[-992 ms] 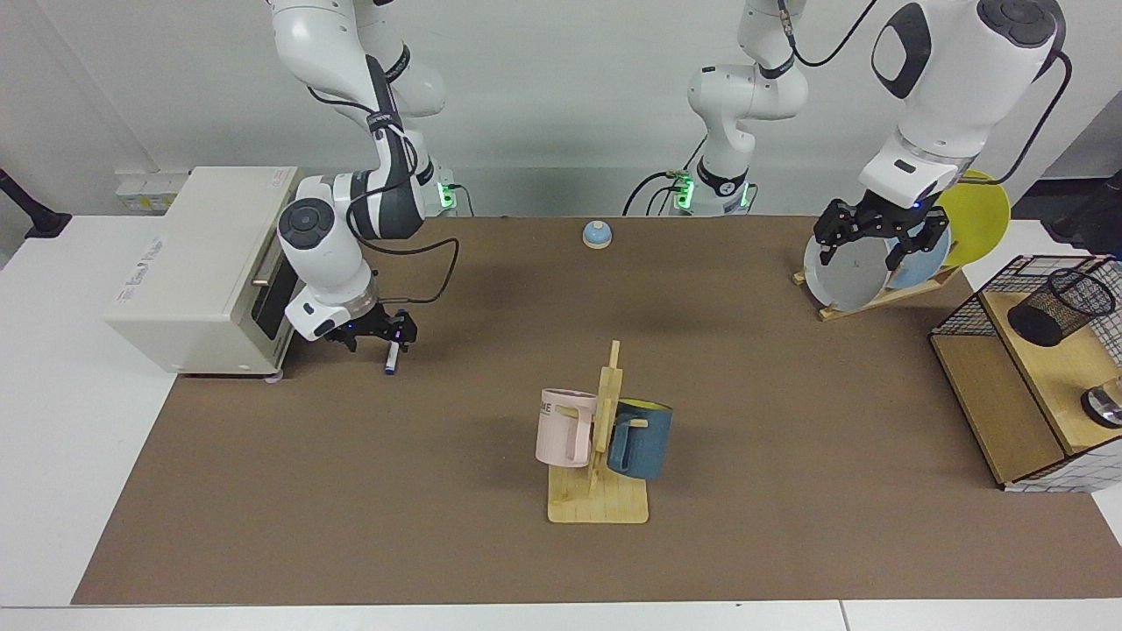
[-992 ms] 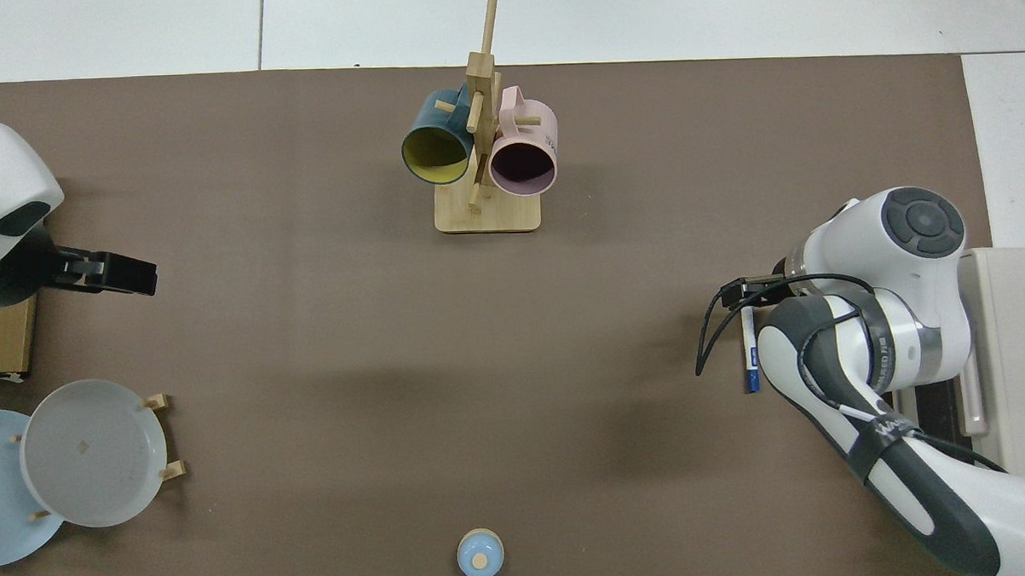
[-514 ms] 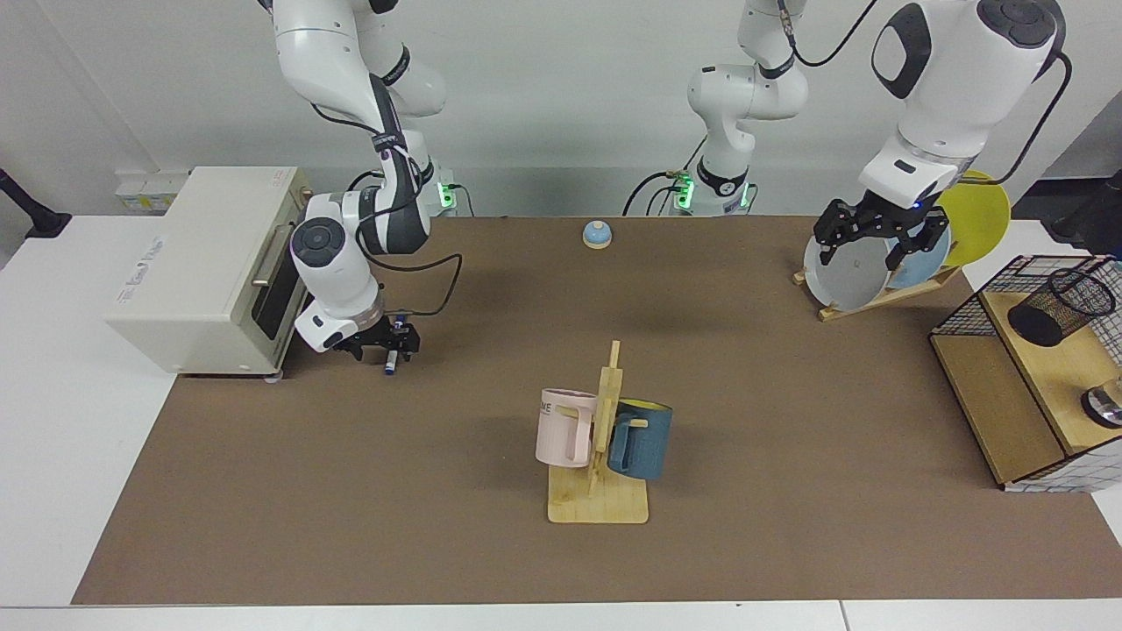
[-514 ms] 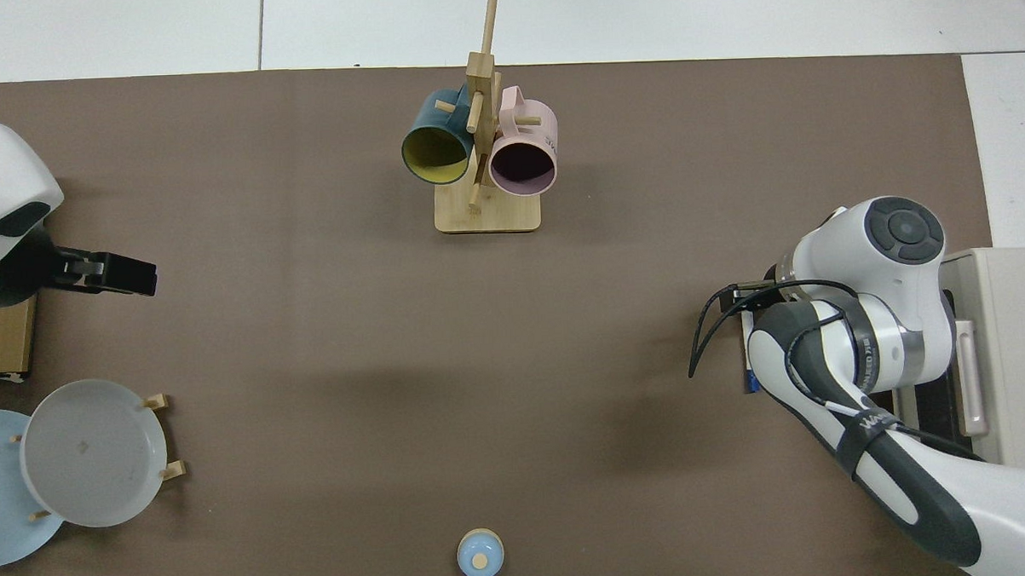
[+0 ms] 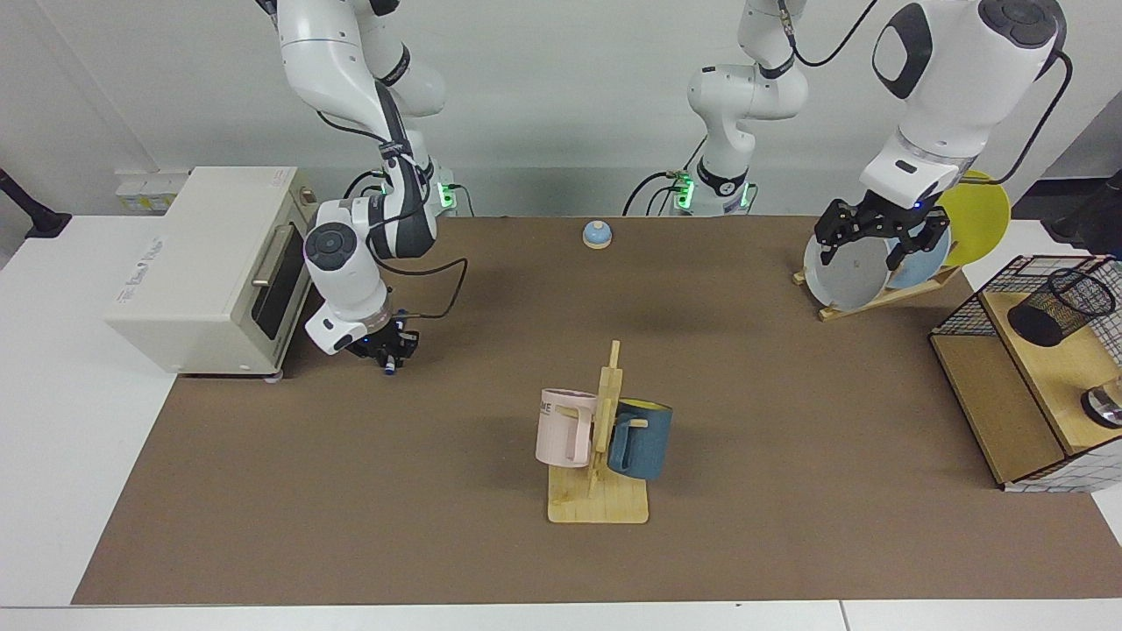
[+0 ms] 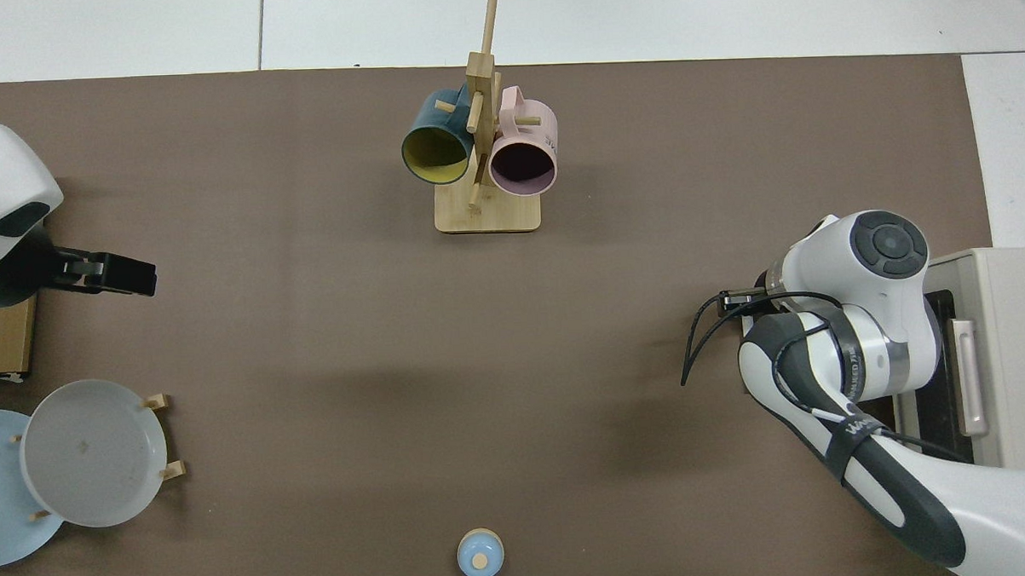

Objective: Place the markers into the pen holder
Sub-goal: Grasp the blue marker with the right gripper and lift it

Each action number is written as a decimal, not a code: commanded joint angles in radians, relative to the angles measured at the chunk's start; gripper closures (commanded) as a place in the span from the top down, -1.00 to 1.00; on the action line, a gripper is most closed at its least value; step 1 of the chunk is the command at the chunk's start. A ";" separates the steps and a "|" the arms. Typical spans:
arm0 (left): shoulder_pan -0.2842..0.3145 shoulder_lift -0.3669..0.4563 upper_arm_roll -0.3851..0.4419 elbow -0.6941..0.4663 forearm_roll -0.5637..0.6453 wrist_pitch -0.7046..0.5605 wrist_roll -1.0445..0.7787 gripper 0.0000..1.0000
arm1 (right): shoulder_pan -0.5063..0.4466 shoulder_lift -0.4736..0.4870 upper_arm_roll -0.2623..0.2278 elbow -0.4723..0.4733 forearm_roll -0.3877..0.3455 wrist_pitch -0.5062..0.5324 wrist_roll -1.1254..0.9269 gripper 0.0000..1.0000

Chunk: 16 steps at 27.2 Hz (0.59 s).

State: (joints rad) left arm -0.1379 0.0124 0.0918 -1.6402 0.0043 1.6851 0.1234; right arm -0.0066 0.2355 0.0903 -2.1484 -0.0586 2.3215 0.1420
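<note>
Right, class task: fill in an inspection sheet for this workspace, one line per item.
Surface: brown mat on white table.
Job's things: marker in right gripper, mostly hidden; pen holder lying tilted on basket shelf.
Clutter: mug rack, pink mug, blue mug, plates on stand, bell.
Grippers: right gripper by oven, shut on marker; left gripper open in front of plates, waiting.
Cables: black cable on right arm.
Surroundings: toaster oven, wall.

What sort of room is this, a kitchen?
Probably a robotics lab staged as a kitchen: two white robot arms over a brown-matted table, a wooden mug rack and a cream toaster oven.
</note>
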 commanded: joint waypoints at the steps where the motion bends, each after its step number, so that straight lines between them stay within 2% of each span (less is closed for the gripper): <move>1: 0.000 -0.022 0.003 -0.021 0.002 -0.001 0.044 1.00 | 0.000 -0.001 0.000 -0.008 -0.018 0.025 0.033 -1.00; 8: 0.001 -0.022 0.003 -0.020 0.002 0.005 0.087 1.00 | 0.000 -0.013 0.000 0.025 -0.012 -0.007 0.057 -1.00; 16: -0.011 -0.022 -0.001 -0.012 0.005 0.008 0.102 1.00 | 0.017 -0.047 0.017 0.143 0.005 -0.166 0.157 -1.00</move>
State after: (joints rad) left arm -0.1380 0.0083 0.0885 -1.6400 0.0043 1.6866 0.1999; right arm -0.0059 0.2190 0.0952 -2.0709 -0.0585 2.2542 0.2299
